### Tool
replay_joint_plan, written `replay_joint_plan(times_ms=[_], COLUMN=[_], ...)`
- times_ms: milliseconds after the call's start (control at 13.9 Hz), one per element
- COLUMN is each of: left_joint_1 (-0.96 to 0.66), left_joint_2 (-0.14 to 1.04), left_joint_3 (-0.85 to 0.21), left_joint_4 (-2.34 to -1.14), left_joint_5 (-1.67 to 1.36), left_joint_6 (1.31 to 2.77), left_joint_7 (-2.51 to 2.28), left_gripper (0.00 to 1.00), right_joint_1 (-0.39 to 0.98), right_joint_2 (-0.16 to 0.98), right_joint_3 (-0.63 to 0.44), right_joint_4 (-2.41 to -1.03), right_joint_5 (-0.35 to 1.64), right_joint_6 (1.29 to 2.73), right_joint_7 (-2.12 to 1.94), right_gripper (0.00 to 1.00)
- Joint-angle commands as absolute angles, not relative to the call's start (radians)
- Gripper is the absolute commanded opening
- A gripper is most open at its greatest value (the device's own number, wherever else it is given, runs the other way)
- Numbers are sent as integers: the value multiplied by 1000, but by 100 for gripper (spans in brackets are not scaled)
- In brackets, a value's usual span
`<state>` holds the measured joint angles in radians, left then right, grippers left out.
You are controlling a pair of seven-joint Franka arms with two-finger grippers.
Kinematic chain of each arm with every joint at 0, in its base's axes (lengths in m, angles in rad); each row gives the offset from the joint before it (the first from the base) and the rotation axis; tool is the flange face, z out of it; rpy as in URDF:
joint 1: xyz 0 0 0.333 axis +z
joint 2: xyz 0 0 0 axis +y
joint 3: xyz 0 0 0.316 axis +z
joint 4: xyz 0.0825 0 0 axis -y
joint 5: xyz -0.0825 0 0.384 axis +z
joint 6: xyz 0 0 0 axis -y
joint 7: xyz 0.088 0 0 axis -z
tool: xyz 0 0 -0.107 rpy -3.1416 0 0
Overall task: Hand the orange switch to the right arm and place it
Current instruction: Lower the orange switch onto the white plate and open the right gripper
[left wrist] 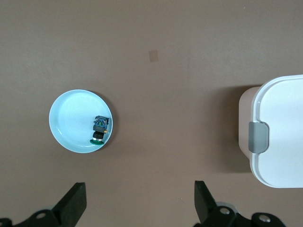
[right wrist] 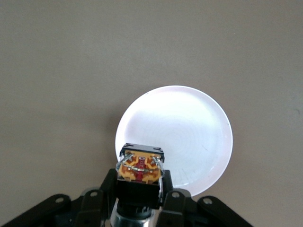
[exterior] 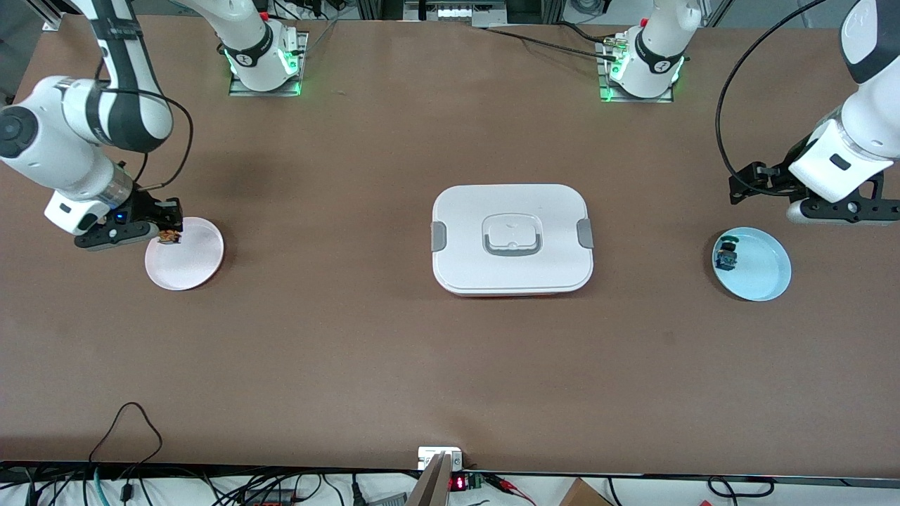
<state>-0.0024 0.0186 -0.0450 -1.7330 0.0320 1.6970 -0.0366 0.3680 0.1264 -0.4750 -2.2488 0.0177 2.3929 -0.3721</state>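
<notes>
The orange switch [right wrist: 140, 171], a small black block with an orange terminal face and metal contacts, sits pinched between the fingers of the right gripper [exterior: 167, 232], over the rim of a round, smooth pink plate [exterior: 193, 263] at the frame's left in the front view. A white rounded-rectangle lidded container [exterior: 512, 239] with grey clips occupies the centre. Toward the frame's right, a glossy light-blue plate [exterior: 763, 270] holds a black switch with blue and green parts [exterior: 727, 256]. The left gripper [exterior: 798, 197] hovers just above it in frame, jaws spread wide, holding nothing.
</notes>
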Motion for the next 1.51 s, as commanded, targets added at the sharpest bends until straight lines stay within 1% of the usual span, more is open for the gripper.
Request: replay_joint_plan(times_ms=[0, 216, 432, 719, 1151, 1223, 1295, 1367, 1439], left_joint_1=[-6, -6, -6, -6, -9, -9, -9, -9, -9], left_joint_2=[-5, -2, -2, -2, -2, -2, -2, -2, -2], left_joint_3=[-48, -54, -54, -54, -58, -58, -58, -58, -58], left_joint_4=[-1741, -1720, -1720, -1720, -1717, -1717, -1717, -1717, -1717], left_joint_5=[17, 17, 17, 17, 18, 18, 18, 18, 18], left_joint_6=[1667, 1643, 1640, 1638, 1621, 1621, 1621, 1620, 1620], left_joint_7=[-55, -57, -57, -57, -58, -58, -57, -57, -57], left_gripper=[100, 100, 100, 100, 100, 100, 100, 100, 100], right_joint_1=[354, 351, 345, 337, 327, 328, 328, 328, 333], right_joint_2=[181, 248, 279, 347, 413, 417, 422, 422, 414], right_joint_3=[-460, -460, -460, -459, -453, -448, -428, -416, -416], right_joint_4=[-2267, -2267, -2269, -2269, -2267, -2267, -2264, -2263, -2263], right_joint_5=[5, 9, 9, 24, 78, 95, 115, 123, 124], right_joint_6=[2479, 2543, 2571, 2644, 2692, 2694, 2694, 2692, 2691], right_joint_7=[-362, -362, -362, -364, -364, -364, -364, -364, -361], right_gripper=[0, 0, 0, 0, 0, 3, 11, 33, 63])
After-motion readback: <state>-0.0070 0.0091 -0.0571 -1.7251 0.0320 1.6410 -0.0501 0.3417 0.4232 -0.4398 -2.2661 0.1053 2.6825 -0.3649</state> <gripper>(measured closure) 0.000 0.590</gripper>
